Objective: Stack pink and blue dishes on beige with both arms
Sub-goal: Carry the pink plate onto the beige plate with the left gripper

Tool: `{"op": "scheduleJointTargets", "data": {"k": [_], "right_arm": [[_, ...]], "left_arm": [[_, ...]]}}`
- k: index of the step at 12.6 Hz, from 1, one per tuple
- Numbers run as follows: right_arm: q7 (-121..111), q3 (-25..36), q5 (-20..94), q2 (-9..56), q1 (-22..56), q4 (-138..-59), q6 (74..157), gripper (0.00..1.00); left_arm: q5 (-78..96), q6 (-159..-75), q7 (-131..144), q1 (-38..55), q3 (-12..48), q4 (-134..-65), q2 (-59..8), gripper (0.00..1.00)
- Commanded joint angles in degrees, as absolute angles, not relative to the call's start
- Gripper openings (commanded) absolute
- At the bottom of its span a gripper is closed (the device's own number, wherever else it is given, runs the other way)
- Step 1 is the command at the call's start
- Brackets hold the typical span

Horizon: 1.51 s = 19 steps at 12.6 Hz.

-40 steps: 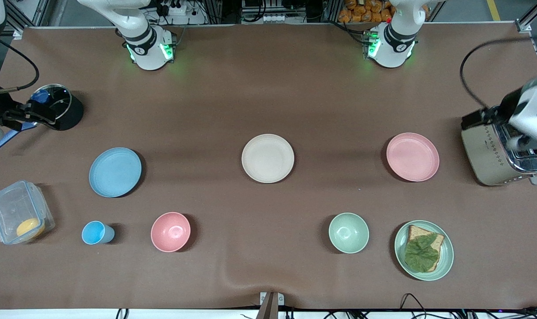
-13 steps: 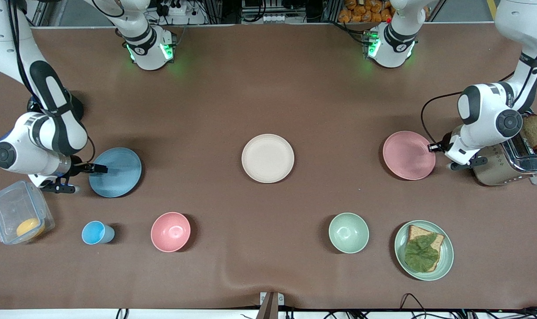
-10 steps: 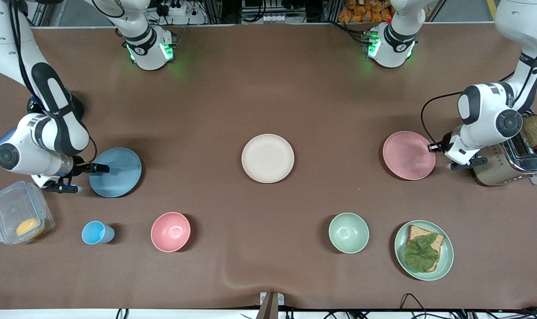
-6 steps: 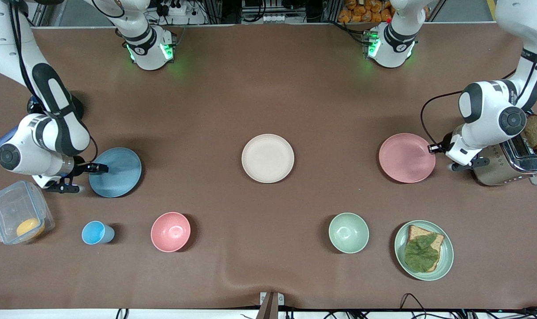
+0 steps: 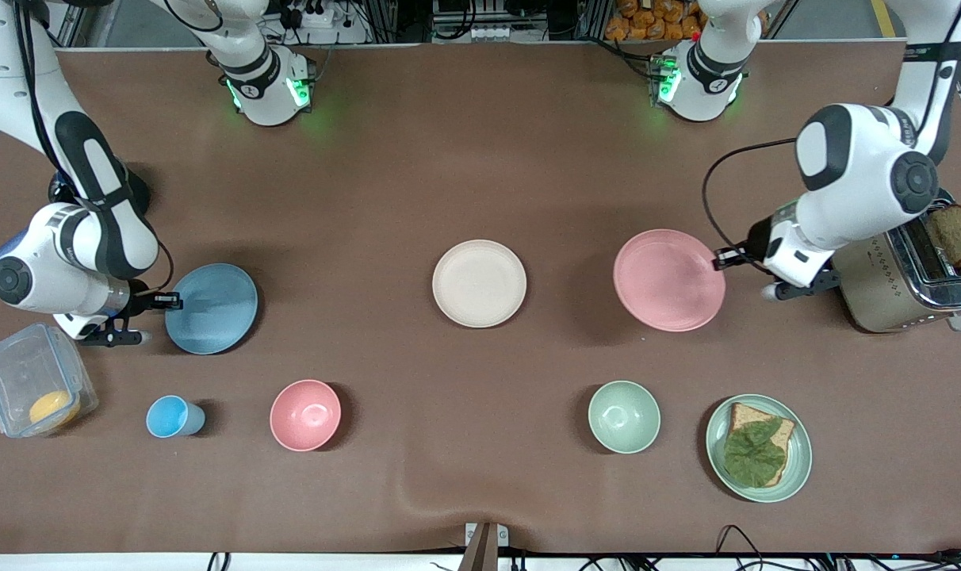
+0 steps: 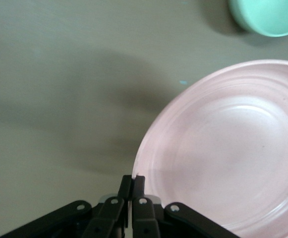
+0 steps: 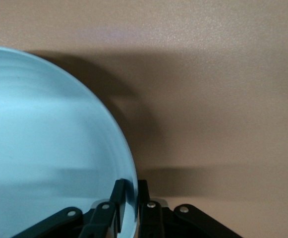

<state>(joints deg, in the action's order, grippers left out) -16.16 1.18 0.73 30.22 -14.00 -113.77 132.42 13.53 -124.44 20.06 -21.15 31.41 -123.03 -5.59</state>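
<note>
The beige plate (image 5: 479,283) lies bare at the table's middle. My left gripper (image 5: 721,258) is shut on the rim of the pink plate (image 5: 669,279), which hangs lifted and tilted over the table between the beige plate and the toaster; in the left wrist view the fingers (image 6: 133,184) pinch the pink plate's (image 6: 228,153) edge. My right gripper (image 5: 171,300) is closing on the rim of the blue plate (image 5: 211,308), which is on the table toward the right arm's end. The right wrist view shows the blue plate's (image 7: 44,148) rim between the fingers (image 7: 119,191).
A toaster (image 5: 901,277) with bread stands at the left arm's end. Nearer the camera are a green plate with toast (image 5: 758,448), a green bowl (image 5: 624,416), a pink bowl (image 5: 305,415), a blue cup (image 5: 171,417) and a clear box (image 5: 32,388).
The left arm has lifted the pink plate and carried it toward the beige plate. The right gripper is closing on the blue plate's rim and has shifted it slightly toward the middle.
</note>
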Motion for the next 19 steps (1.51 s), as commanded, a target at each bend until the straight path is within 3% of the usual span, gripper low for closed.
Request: {"op": "scheduleJointTargets", "data": {"k": [1,3,5,7,10,12,16,19], "right_arm": [[-16.4,0.4,0.2,30.8,-14.3,-112.9,132.3,0.0],[-16.5,0.4,0.1,30.6,-14.0,-110.8,130.7,0.0],[-16.6,0.1,-0.1,29.8,-13.2,-103.2,116.8,0.0],[-16.5,0.1,0.4,30.0,-12.4,-96.7,108.3,0.0],[-17.0,-0.3,2.9,28.7,-12.8,-96.0,106.0,0.0],[-17.7,-0.6,12.3,26.3,-12.3,-96.0,100.2,0.0],[-19.3,-2.0,20.3,26.4,-10.8,-96.7,98.5,0.0],[-20.3,-2.7,25.1,26.5,-3.6,-96.4,99.7,0.0]], "left_arm": [[14.8,-123.9,31.2,-20.2,37.4,-119.0,-9.3,0.0],[14.3,-128.2,39.5,-14.5,38.0,-119.0,-12.4,0.0],[14.0,-133.9,46.0,-8.7,37.9,-119.0,-16.7,0.0],[12.8,-139.5,50.8,-4.2,37.7,-119.0,-20.5,0.0],[7.3,-144.0,58.8,0.1,37.5,-117.2,-25.6,0.0],[2.0,-144.1,64.4,1.7,37.5,-114.3,-29.2,0.0],[-8.2,-144.1,74.9,4.5,37.0,-108.7,-35.8,0.0],[-10.4,-144.1,78.3,7.7,35.3,-106.4,-38.7,0.0]]}}
